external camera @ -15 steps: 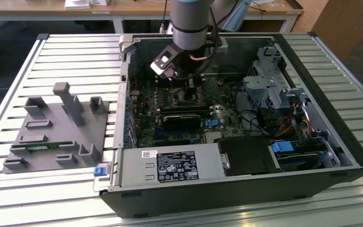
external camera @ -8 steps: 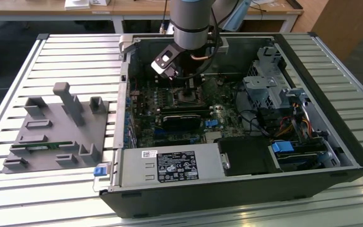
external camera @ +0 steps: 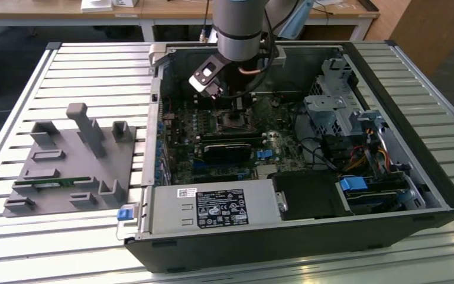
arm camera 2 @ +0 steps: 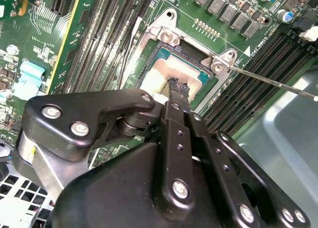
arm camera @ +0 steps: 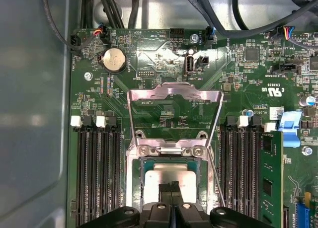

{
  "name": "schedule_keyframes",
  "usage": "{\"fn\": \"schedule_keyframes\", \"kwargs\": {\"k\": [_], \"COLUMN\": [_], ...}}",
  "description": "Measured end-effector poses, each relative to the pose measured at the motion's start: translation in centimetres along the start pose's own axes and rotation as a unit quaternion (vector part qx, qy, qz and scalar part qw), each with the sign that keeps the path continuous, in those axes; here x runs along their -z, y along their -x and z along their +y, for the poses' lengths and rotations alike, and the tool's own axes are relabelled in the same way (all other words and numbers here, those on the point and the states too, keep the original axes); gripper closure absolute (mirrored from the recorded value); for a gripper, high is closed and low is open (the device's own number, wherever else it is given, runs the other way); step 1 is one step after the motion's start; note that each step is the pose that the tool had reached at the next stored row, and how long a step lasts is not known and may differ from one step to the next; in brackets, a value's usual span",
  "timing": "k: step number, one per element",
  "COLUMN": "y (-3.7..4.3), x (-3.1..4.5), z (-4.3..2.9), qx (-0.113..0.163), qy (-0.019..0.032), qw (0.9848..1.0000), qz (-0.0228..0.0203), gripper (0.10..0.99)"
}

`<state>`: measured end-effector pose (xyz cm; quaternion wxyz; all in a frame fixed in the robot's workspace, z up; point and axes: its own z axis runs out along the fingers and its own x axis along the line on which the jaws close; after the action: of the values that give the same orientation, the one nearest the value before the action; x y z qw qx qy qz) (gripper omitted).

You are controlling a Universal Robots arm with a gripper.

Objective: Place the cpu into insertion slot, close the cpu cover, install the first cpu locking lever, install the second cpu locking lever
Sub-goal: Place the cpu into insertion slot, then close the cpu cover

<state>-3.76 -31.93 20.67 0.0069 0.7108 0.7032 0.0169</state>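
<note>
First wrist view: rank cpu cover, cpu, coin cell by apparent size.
1. cpu cover, though it is raised, so possibly nearer the camera
2. cpu, partly hidden by the gripper
3. coin cell

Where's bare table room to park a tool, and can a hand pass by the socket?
Bare slats behind and in front of the grey fixture, and beside the case at the exterior view's right. Crowded at the insertion slot: gripper over the cpu, raised cpu cover, memory slots flanking.
</note>
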Motion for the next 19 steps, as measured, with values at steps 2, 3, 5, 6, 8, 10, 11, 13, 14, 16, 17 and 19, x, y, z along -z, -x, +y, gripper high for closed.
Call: {"fn": "schedule_keyframes", "kwargs": {"k": [2, 3, 5, 6, 8, 10, 11, 13, 14, 16, 17, 19], "y": [0.0, 0.0, 0.0, 0.0, 0.0, 0.0, 0.0, -0.01, -0.01, -0.01, -0.01, -0.01], "x": [0.05, 0.06, 0.08, 0.11, 0.17, 0.23, 0.26, 0.34, 0.38, 0.43, 0.46, 0.49], "z": [0.0, 0.0, 0.01, 0.0, 0.0, 0.01, 0.01, 0.01, 0.01, 0.02, 0.01, 0.02], "qx": [0.0, 0.0, 0.0, 0.0, 0.0, 0.0, 0.0, 0.0, 0.0, 0.0, 0.0, 0.0], "qy": [0.0, 0.0, 0.0001, 0.0, -0.0001, 0.0, 0.0, 0.0, 0.0, 0.0, 0.0, 0.0001], "qw": [1.0, 1.0, 1.0, 1.0, 1.0, 1.0, 1.0, 1.0, 1.0, 1.0, 1.0, 1.0], "qz": [0.0, 0.0, 0.0001, -0.0001, -0.0001, 0.0, -0.0001, 0.0, 0.0, 0.0, 0.0, 0.0001], "gripper": [0.98, 0.98, 0.98, 0.98, 0.98, 0.98, 0.98, 0.98, 0.98, 0.98, 0.98, 0.98]}}
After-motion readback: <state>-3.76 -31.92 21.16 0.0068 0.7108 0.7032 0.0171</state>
